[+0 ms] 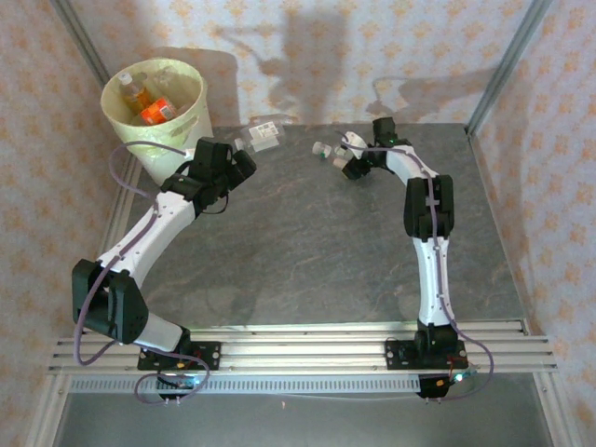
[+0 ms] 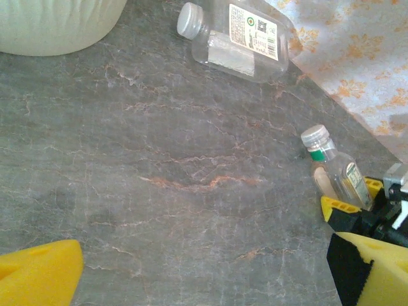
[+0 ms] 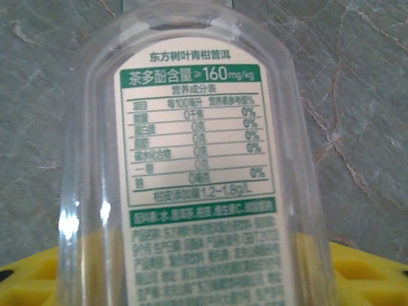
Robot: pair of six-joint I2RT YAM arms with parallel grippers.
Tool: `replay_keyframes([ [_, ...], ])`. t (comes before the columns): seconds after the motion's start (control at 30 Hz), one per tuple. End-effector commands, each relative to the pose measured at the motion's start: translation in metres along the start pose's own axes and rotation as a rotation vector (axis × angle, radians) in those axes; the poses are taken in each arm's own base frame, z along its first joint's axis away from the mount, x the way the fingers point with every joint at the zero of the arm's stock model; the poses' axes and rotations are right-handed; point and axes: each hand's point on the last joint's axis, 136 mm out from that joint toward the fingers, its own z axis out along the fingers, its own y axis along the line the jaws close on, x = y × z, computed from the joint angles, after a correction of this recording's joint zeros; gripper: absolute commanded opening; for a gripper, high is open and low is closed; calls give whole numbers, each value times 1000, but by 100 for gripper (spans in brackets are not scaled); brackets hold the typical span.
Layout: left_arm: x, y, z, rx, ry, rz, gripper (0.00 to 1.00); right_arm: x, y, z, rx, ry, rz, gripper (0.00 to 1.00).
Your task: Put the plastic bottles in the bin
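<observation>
Grey stone tabletop: green-label bottle (image 3: 197, 127) is clamped in right gripper (image 3: 197, 280), cap outward; bin (image 1: 186, 140) is seen far left, nearer wide-open left gripper (image 2: 205, 248).

Bends the left arm (image 1: 149, 223) from lower left up toward upper left, left gripper (image 1: 246, 168) spread wide, yellow fingers (image 2: 38, 274) at both bottom corners of the wrist view. Stretches the right arm (image 1: 430, 251) up to upper centre, right gripper (image 1: 345, 156) closed around a bottle (image 3: 197, 159).
</observation>
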Motion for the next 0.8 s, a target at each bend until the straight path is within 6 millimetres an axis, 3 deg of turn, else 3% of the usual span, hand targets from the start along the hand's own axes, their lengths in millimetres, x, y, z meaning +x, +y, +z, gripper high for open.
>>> replay_keyframes([
  [0.0,0,4,3,-20,-5,22,100,-24,2,-29,63,-58,-40,57],
  [0.2,15,-9,17,56,67,-14,100,-47,15,-83,190,-217,95,49],
  [0.37,27,-35,27,204,118,-51,100,-55,59,-126,177,-266,178,48],
  [0.57,40,-79,11,326,133,32,100,-71,111,-167,100,-330,293,42],
  [0.77,61,-135,-10,534,155,93,99,-88,160,-189,46,-395,393,41],
])
